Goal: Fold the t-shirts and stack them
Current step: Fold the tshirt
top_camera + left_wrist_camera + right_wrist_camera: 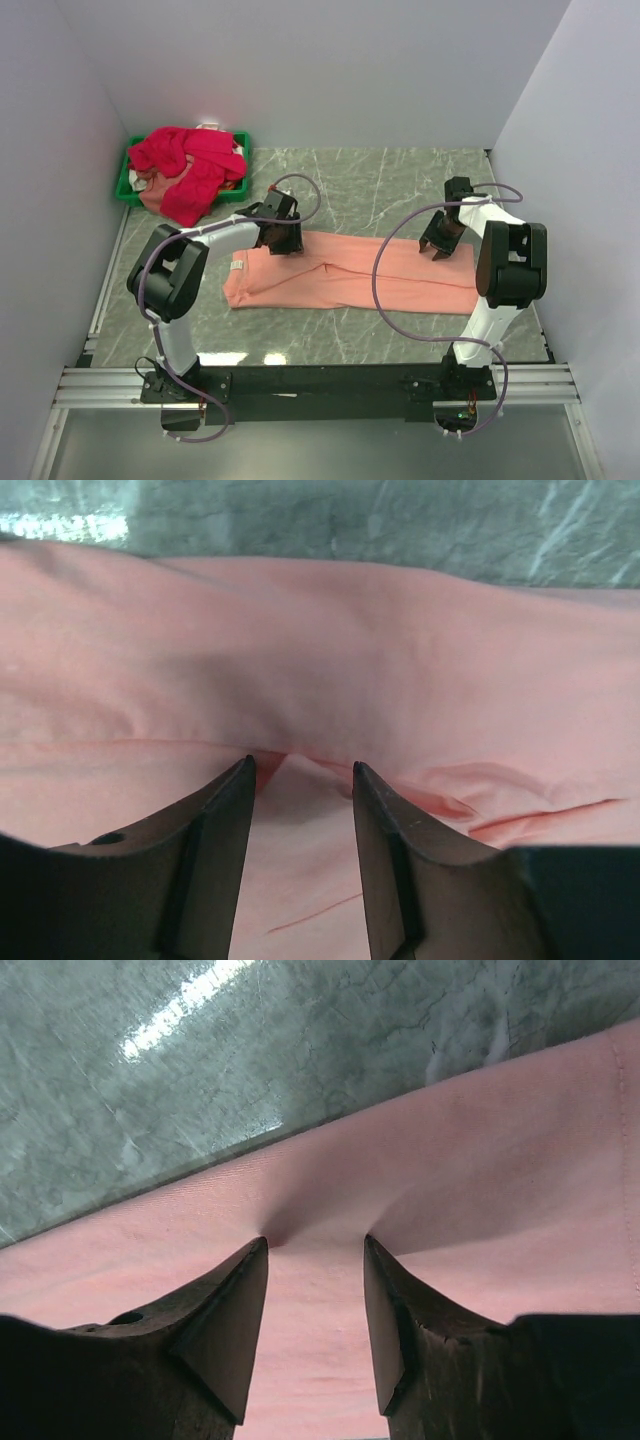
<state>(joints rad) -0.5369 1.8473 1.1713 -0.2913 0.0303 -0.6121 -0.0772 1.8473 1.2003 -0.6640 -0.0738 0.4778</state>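
The salmon-peach t-shirt [350, 282] lies folded into a long band across the middle of the table. My left gripper [283, 243] is open at the band's back edge, a short way in from its left end, its fingertips pressed onto the cloth [350, 650] with fabric between them [300, 765]. My right gripper [438, 248] is open at the band's back edge, a short way in from its right end. In the right wrist view its tips [315, 1242] dent the cloth [500, 1180] just inside the edge. The crimson-pink t-shirts [190, 160] are heaped at the back left, spilling over a bin.
The green plastic bin [123, 182] stands in the back left corner under the crimson heap. Bare marble tabletop [380, 180] lies behind the salmon shirt. White walls close in the left, back and right sides. The arms' mounting rail runs along the near edge.
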